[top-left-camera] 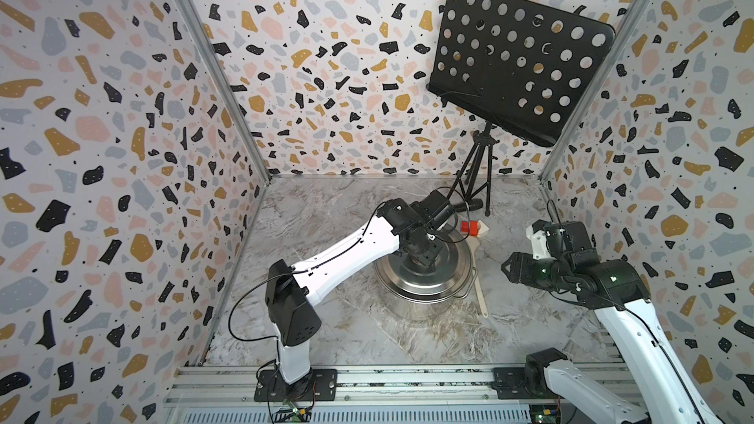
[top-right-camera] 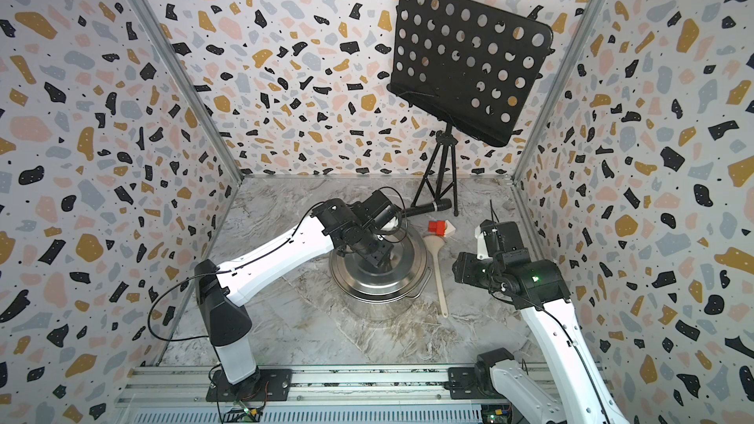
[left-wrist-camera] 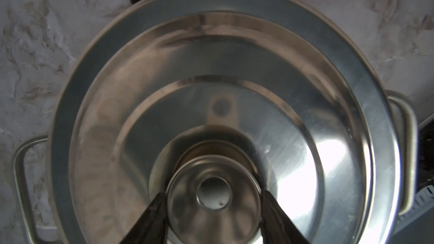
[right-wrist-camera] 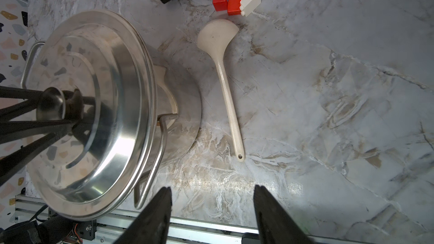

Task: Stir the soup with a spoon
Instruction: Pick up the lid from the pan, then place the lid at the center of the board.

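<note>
A steel pot (top-right-camera: pixel 379 307) is seen standing near the middle of the marble table (top-right-camera: pixel 326 340), with two loop handles at its sides. Over it is a wide steel lid (top-right-camera: pixel 404 277), so nothing inside it can be seen. Whether the lid sits on the rim cannot be told.

The left gripper (left-wrist-camera: pixel 213 193) is placed over the centre of the lid. Its two black fingers (left-wrist-camera: pixel 155 217) are pressed against opposite sides of the round knob (right-wrist-camera: pixel 51 104), which is held between them.

The spoon (right-wrist-camera: pixel 225 85) is laid flat on the table just beside the pot, on the side toward the right arm, apart from the pot wall. Its bowl is pointed toward the back wall, close to a small cluster of red and white blocks (top-right-camera: pixel 440 229), and its handle end toward the front rail. It is touched by neither gripper.

The right gripper (right-wrist-camera: pixel 212 187) is held above bare table near the front rail, jaws set well apart, nothing between them.

A black microphone (top-right-camera: pixel 428 209) is laid behind the pot, at the feet of a music stand (top-right-camera: pixel 469 63).
</note>
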Robot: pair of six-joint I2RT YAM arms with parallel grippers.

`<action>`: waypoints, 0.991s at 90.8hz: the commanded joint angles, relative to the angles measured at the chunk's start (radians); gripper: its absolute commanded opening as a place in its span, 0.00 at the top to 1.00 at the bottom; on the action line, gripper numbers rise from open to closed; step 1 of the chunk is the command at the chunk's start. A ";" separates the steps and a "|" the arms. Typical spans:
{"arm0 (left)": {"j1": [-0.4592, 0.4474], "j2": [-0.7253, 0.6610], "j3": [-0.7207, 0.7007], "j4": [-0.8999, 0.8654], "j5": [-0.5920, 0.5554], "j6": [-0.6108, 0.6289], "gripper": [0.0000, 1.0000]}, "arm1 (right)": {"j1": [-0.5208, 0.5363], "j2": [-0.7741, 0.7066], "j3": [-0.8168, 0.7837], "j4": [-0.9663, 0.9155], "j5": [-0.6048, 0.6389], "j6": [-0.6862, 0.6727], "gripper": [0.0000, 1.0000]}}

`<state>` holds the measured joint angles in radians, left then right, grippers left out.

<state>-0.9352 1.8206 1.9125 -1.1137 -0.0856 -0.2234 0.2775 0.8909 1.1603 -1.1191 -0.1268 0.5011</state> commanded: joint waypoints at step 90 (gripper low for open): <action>0.979 -0.565 -0.860 0.370 -0.180 -0.221 0.74 | -0.002 0.140 -0.034 0.058 -0.065 -0.089 0.40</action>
<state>0.0334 1.2110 1.1042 -0.9573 -0.3161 -0.4160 0.2775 1.0317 1.1358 -1.0611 -0.1677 0.4343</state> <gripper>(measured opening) 0.548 0.598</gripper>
